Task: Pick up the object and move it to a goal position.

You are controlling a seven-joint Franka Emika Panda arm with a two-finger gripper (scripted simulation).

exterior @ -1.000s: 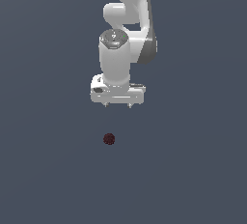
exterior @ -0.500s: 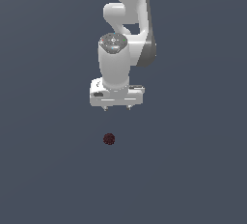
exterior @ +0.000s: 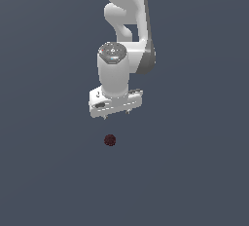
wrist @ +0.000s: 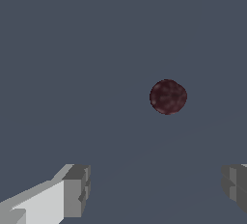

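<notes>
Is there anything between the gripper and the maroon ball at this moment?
Nothing visible. The gripper is open and apart from the ball; only bare dark surface shows between them in the exterior view. In the wrist view the ball lies unobstructed beyond the fingertips.

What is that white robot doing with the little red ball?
The white robot arm is hanging above a tiny dark red ball that lies on a plain grey floor. Its gripper is open and is not touching the ball. In the wrist view the ball sits ahead of the two spread fingers, not between them. Nothing has been picked up yet.
</notes>
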